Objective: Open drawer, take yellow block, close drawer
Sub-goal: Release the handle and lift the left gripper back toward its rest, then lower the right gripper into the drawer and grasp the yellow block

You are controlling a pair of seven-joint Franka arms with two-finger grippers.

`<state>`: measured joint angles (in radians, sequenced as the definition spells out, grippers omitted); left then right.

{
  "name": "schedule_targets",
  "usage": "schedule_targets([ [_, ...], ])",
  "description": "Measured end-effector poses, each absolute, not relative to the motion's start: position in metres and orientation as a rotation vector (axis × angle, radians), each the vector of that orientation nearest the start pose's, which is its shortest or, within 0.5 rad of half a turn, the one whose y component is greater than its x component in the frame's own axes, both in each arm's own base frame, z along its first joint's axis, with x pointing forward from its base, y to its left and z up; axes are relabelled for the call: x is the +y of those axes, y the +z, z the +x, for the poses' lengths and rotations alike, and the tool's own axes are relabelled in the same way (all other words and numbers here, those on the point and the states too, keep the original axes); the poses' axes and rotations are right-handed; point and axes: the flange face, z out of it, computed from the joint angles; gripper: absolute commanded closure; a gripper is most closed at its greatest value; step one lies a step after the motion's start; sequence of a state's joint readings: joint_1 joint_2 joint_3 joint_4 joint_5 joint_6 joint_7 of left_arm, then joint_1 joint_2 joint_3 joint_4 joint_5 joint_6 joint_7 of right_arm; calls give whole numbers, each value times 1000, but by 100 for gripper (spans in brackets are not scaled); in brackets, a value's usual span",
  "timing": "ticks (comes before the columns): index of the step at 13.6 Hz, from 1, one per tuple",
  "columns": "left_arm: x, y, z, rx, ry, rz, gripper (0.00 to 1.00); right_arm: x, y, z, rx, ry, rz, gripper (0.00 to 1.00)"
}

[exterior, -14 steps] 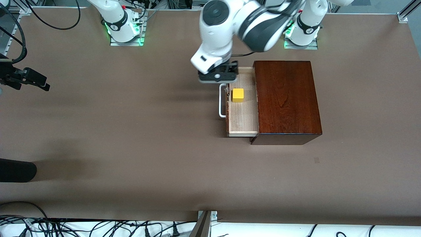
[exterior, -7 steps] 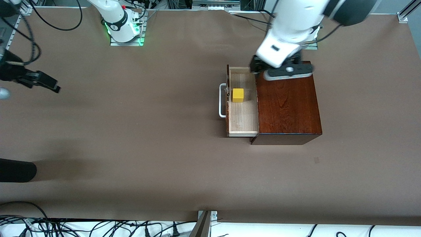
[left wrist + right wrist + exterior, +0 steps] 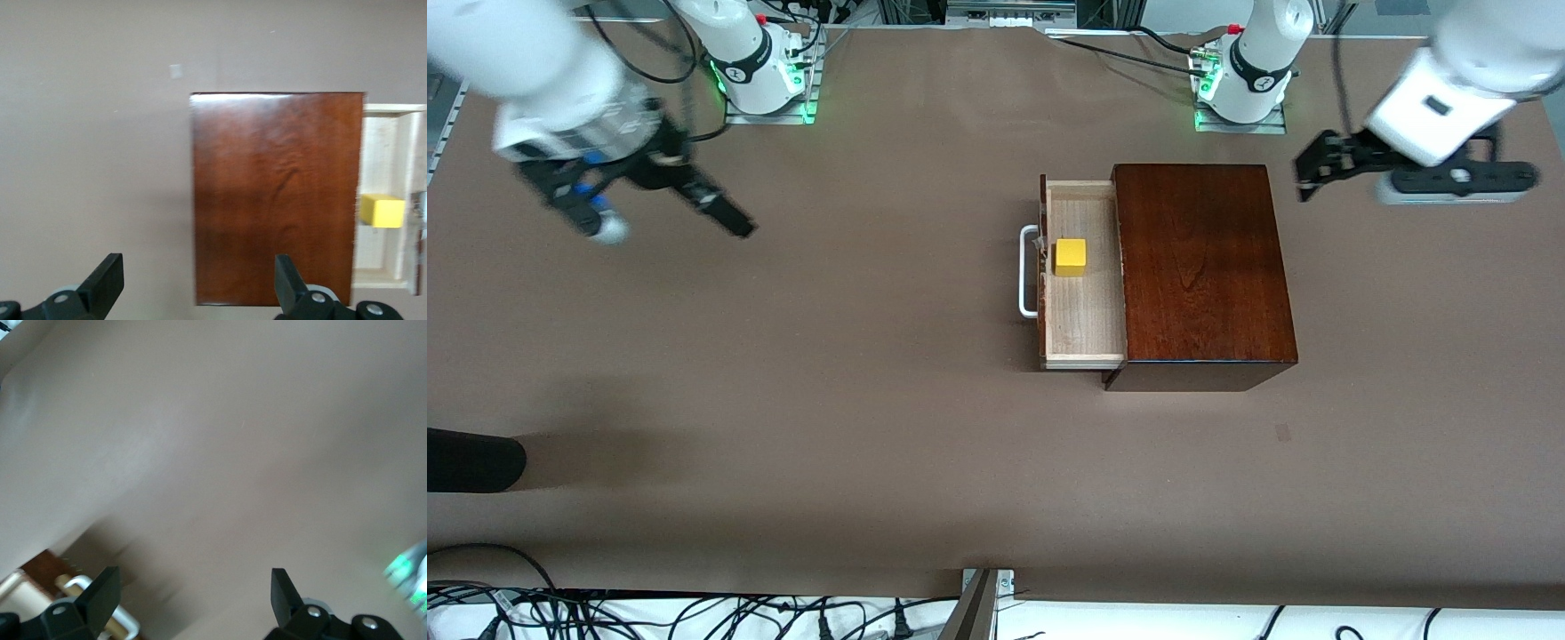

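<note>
The drawer (image 3: 1085, 311) stands pulled out of the mahogany box (image 3: 1200, 267), its white handle (image 3: 1028, 271) facing the right arm's end of the table. The yellow block (image 3: 1071, 257) sits in the drawer's pale tray, close to the handle. My left gripper (image 3: 1316, 169) hangs open and empty over bare table beside the box, toward the left arm's end. Its wrist view shows the box (image 3: 277, 200), the block (image 3: 382, 211) and the open gripper (image 3: 200, 287). My right gripper (image 3: 667, 218) is open over the table toward the right arm's end, well apart from the drawer, and also shows open (image 3: 193, 600).
A brown mat (image 3: 827, 400) covers the table. A dark rounded object (image 3: 471, 460) pokes in at the table's edge at the right arm's end. The right wrist view catches the white handle (image 3: 127, 623) at its edge.
My left arm swung from over the drawer, across the box top, to the table beside the box. The right arm came in from the table's end toward the middle. Drawer and block stayed put.
</note>
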<state>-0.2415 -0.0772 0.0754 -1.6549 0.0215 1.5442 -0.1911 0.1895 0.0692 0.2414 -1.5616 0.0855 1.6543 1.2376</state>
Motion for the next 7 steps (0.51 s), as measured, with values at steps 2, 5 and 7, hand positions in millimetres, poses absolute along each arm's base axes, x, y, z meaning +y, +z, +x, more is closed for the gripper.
schedule_targets([
  [2,-62,622,518,-66,59,-3121,0,305,589,510,1444,97,-2670,0],
  [5,-53,613,521,-94,82,-3118,0,381,562,486,1747,141,-2463,0],
  [7,-40,608,527,-135,77,-3116,0,428,539,469,1888,175,-2337,0],
])
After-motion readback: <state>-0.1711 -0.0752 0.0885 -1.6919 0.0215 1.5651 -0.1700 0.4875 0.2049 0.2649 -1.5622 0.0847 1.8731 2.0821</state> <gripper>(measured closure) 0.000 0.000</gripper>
